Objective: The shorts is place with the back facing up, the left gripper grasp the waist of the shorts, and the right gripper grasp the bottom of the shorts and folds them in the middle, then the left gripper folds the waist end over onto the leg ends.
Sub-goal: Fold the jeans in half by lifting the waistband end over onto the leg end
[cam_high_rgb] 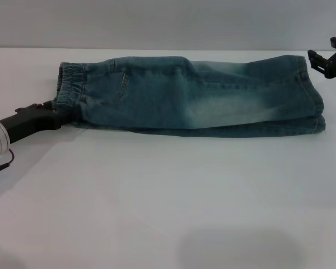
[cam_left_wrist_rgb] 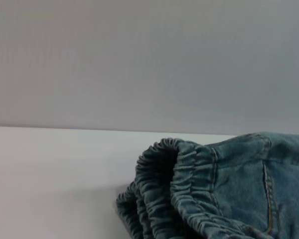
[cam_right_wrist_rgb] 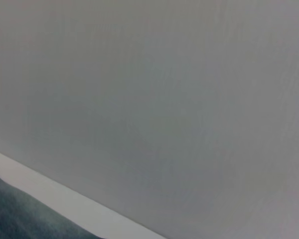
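Observation:
The faded blue denim shorts [cam_high_rgb: 190, 98] lie flat on the white table [cam_high_rgb: 157, 202], folded lengthwise into one long strip. Their gathered elastic waist [cam_high_rgb: 70, 84] points left and the stitched leg ends [cam_high_rgb: 315, 95] point right. My left gripper [cam_high_rgb: 56, 116], on the silver green-lit arm, rests on the table with its tip against the near corner of the waist. The left wrist view shows the ruffled waist [cam_left_wrist_rgb: 179, 189] close up in stacked layers. My right gripper [cam_high_rgb: 325, 56] hangs open just beyond the far corner of the leg ends, apart from the cloth.
The table's far edge [cam_high_rgb: 157, 49] runs just behind the shorts, with a plain grey wall [cam_high_rgb: 157, 22] beyond it. In the right wrist view a dark strip of denim [cam_right_wrist_rgb: 15, 221] shows in one corner, below the same wall.

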Action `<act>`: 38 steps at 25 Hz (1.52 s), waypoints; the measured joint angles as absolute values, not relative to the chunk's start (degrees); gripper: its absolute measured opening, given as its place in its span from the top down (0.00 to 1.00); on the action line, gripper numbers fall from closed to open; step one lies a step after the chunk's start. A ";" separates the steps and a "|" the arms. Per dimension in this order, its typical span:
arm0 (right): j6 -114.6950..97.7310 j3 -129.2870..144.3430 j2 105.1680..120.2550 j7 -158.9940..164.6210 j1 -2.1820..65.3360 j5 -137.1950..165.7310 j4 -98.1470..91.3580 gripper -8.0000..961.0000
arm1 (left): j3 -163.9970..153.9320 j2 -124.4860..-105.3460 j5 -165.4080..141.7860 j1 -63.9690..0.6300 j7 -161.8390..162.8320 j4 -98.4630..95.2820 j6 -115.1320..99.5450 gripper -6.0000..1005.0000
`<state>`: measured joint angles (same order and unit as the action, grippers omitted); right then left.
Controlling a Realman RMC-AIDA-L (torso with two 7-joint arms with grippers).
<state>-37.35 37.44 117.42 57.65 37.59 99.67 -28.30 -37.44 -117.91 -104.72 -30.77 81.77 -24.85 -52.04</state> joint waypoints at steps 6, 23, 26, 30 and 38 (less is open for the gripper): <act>-37.22 37.44 117.42 57.65 37.84 99.66 -28.30 0.40 | -37.44 -117.94 -104.82 -30.76 81.73 -24.66 -51.99 0.27; -37.02 37.35 117.51 57.65 37.27 99.60 -28.85 0.40 | -38.07 -117.94 -104.59 -30.94 80.22 -23.32 -51.70 0.70; -37.16 37.35 117.60 57.65 37.14 99.57 -28.85 0.40 | -38.07 -117.94 -104.57 -30.99 80.18 -23.21 -51.94 0.79; -37.27 37.35 117.72 57.65 37.10 99.57 -28.91 0.40 | -38.06 -117.94 -104.54 -31.01 80.16 -23.20 -52.17 0.84; -37.35 37.36 118.01 57.65 37.08 99.57 -28.92 0.40 | -37.67 -117.83 -104.19 -30.60 80.15 -23.99 -56.18 0.90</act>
<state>-37.35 37.36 118.01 57.65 37.08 99.57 -28.92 -37.67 -117.83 -104.19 -30.60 80.15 -23.99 -56.18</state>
